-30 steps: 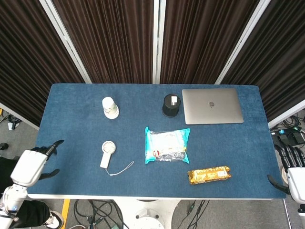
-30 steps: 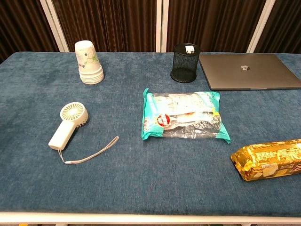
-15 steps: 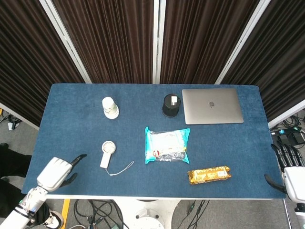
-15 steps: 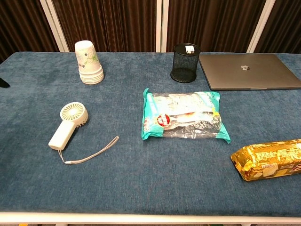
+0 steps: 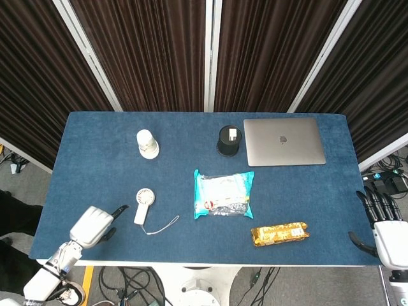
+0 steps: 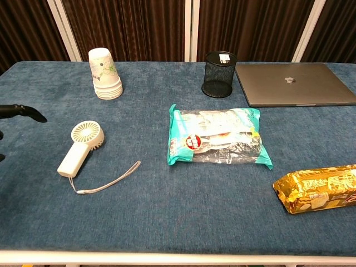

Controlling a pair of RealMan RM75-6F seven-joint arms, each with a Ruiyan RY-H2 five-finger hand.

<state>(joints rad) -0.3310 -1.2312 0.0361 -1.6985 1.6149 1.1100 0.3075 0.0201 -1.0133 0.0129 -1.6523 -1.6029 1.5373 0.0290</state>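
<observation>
From the head view, my left hand (image 5: 92,225) hovers just left of the handheld fan (image 5: 143,204), fingers apart and empty; my right hand (image 5: 382,226) hangs off the table (image 5: 95,159) edge, well right of the fan, fingers spread, holding nothing. The fan lies flat, head away from me, wrist strap (image 5: 162,226) trailing right. I judge it light, rigid, smooth plastic, best grasped around the handle. From the chest view, only a dark fingertip (image 6: 25,112) shows left of the fan (image 6: 81,147). Far beyond the fan, the mesh pen cup (image 6: 218,74) stands upside down with a white label on its base, and the stacked paper cups (image 6: 104,73) sit upside down.
</observation>
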